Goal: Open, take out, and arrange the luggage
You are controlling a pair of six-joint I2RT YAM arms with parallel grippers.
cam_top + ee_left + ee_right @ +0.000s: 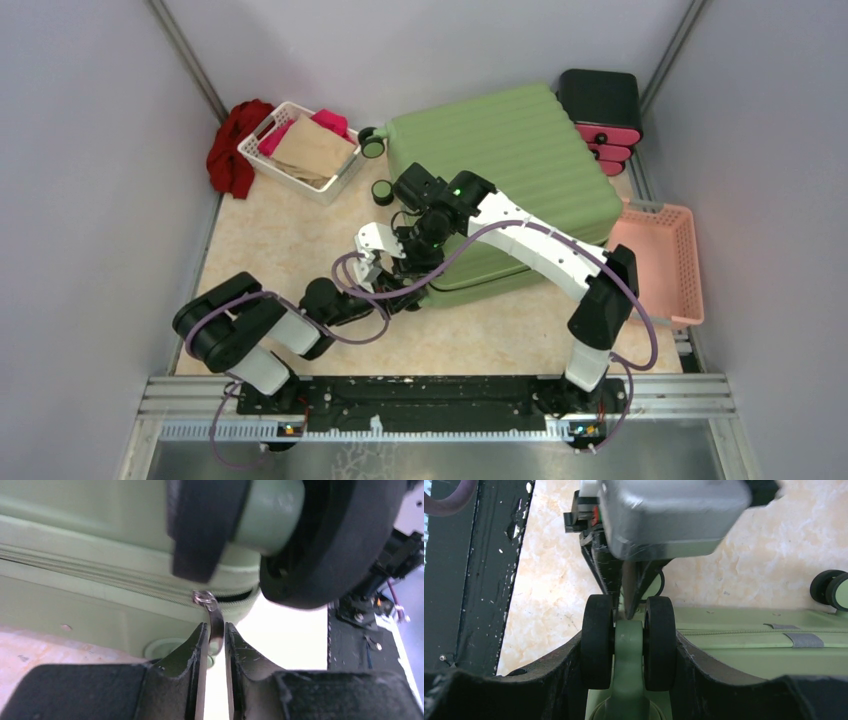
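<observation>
From above, your luggage (520, 160) lies closed on the table (280, 250), ribbed shell up, wheels to the left. At the left wrist, your left gripper (216, 640) is slightly open around the zipper pull's lower end; tug at an angle and I judge the thin tab slips out. At the right wrist, your right gripper (628, 645) clamps the twin wheel (596, 640); wheels roll, so the case could swivel as the zip drags

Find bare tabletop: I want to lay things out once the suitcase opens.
Free: tabletop between white basket and left arm; strip between luggage and near rail. Crowded: luggage's near-left corner, left pincer around zipper pull, right pincer on wheel; narrow gap by pink basket.
</observation>
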